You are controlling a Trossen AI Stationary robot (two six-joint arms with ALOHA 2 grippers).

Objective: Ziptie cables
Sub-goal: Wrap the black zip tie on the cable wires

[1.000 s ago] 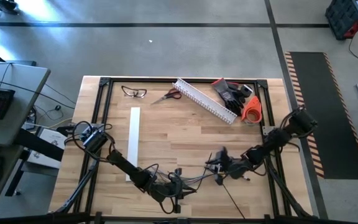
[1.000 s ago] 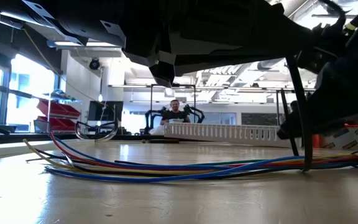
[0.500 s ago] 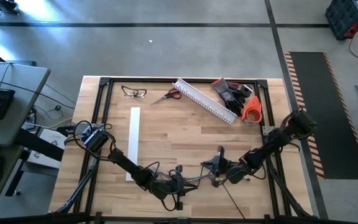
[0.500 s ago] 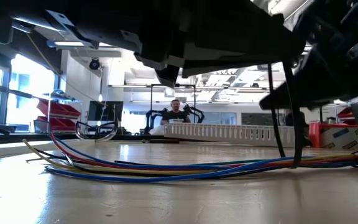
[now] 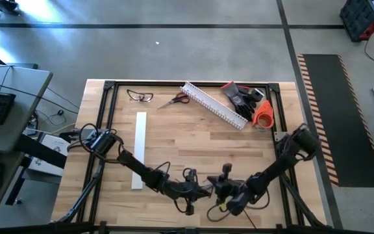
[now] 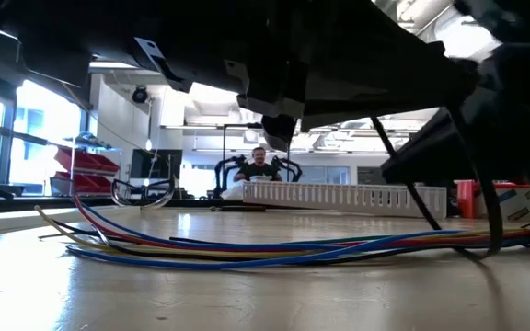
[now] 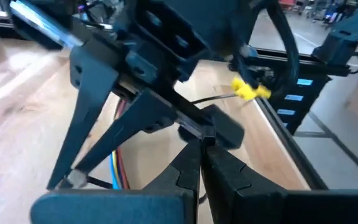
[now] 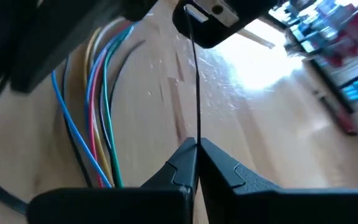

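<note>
The cables (image 6: 247,250), thin blue, red, yellow and green wires, lie loose along the table near its near edge, and also show in the right wrist view as cables (image 8: 101,118). A thin dark ziptie (image 8: 196,81) runs straight between my two grippers. My left gripper (image 5: 203,190) and my right gripper (image 5: 218,190) are close together over the wires, both shut. In the low view the ziptie (image 6: 412,184) slants down to the wires' right end, where a dark strip curves along the table. My left gripper (image 7: 202,142) pinches the ziptie's far end (image 8: 191,22) between its two fingertips, coming level from the table's left. The strip is drawn straight toward the other gripper. My right gripper (image 8: 197,146) pinches the ziptie (image 8: 197,134) between its fingertips, coming from the table's right, low over the wood. The strip leaves the tips in line with the fingers and is held off the table there.
Along the far edge lie a white slotted channel (image 5: 213,104), scissors (image 5: 174,99), glasses (image 5: 139,96), dark gloves (image 5: 242,96) and an orange tape roll (image 5: 263,114). A white strip (image 5: 139,149) lies left of centre. A person (image 6: 260,165) sits in the room beyond.
My right gripper has moved toward the table's left and near edge. My left gripper has moved right, toward it, so the two tips are now close together. In the low view the ziptie has gone from nearly upright to slanting.
</note>
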